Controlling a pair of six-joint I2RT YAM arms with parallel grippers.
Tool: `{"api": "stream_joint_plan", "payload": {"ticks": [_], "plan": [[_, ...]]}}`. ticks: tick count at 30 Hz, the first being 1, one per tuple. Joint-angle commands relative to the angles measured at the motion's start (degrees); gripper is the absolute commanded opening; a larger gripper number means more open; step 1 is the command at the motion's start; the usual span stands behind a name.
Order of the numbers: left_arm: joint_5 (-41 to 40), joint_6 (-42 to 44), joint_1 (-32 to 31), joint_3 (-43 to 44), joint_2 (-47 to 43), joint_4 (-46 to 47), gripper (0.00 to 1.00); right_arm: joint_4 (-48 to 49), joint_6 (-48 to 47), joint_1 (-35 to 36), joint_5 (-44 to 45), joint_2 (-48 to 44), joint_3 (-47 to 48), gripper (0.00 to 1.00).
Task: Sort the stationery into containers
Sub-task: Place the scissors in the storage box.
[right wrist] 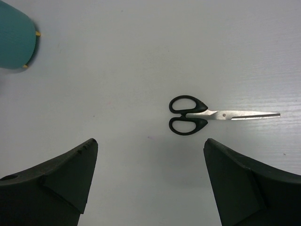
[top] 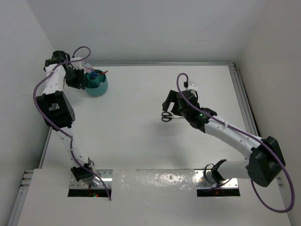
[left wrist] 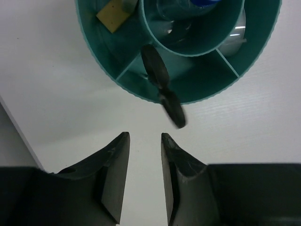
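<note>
**A:** How did the left gripper [left wrist: 144,137] stand?

**B:** Its jaws were parted by a narrow gap, with nothing between them. It hung just short of the teal organiser [left wrist: 99,52], at the far left of the table [top: 141,94].

**A:** And what was in the organiser?

**B:** 1 pair of black-handled scissors [left wrist: 162,89] stood in an outer compartment. The handles poked out over the rim and looked blurred. A beige eraser [left wrist: 113,14] lay in the neighbouring compartment, and a blue cap [left wrist: 204,2] showed in the central cup.

**A:** The right gripper [right wrist: 150,141]?

**B:** Spread wide and empty. It hovered over the 2nd scissors [right wrist: 207,114], which lay flat and closed on the table, well apart from the organiser. In the right wrist view the blades pointed right.
</note>
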Motion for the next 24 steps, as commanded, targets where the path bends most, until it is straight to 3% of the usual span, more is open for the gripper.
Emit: {"api": "stream_joint_plan", "payload": {"ticks": [1,12,17,21,23,24], "plan": [[-0.5,-1.7,-0.3,3.1,0.9,1.4,0.35,-0.2,-0.9,0.7,1.7,-0.5,1.5,0.92],[4.2,-4.0,0.4,6.2,-3.9,1.4,0.39,-1.2,-3.8,2.2,3.1,-0.5,2.2,0.92],[8.1,-3.8,1.0,6.0,-7.9,1.6,0.39,-7.3,-4.7,2.3,6.2,-1.4,0.9,0.99],[11.6,-2.9,0.8,3.6,-13.4,1.6,0.39,-12.9,-3.5,1.0,9.2,-2.4,-2.1,0.99],[13.4,-1.9,-0.2,-0.3,-17.0,2.5,0.39,-13.2,-3.6,-2.4,5.5,-2.4,-3.9,0.97],[13.8,-1.3,-0.9,-2.9,-18.2,3.3,0.39,-11.0,-3.7,-6.7,-4.2,-1.9,-4.5,0.91]]}}
